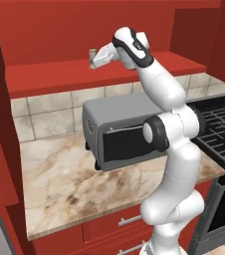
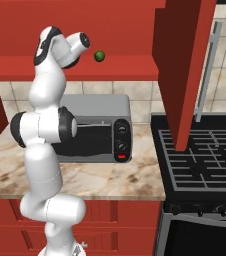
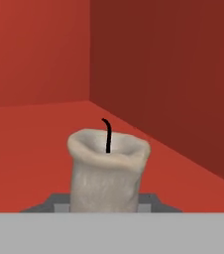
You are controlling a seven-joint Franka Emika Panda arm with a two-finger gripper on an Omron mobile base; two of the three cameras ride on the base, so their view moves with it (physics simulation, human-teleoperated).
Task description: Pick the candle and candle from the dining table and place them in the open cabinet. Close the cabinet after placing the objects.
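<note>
Counter clutter and stove

A grey toaster oven (image 2: 97, 127) with a black door and two knobs stands at the back of the marble counter (image 1: 59, 184), near its right edge; a black-grated stove (image 2: 205, 157) adjoins that edge, below beige wall tiles (image 1: 45, 117).

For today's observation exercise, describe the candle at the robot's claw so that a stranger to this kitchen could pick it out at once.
Find the open red cabinet above the grey toaster oven; on its shelf, at the white arm's claw, stands the candle. It is a small pale grey-beige cylinder with a curved black wick, unlike the olive-green stub farther along the shelf.
</note>
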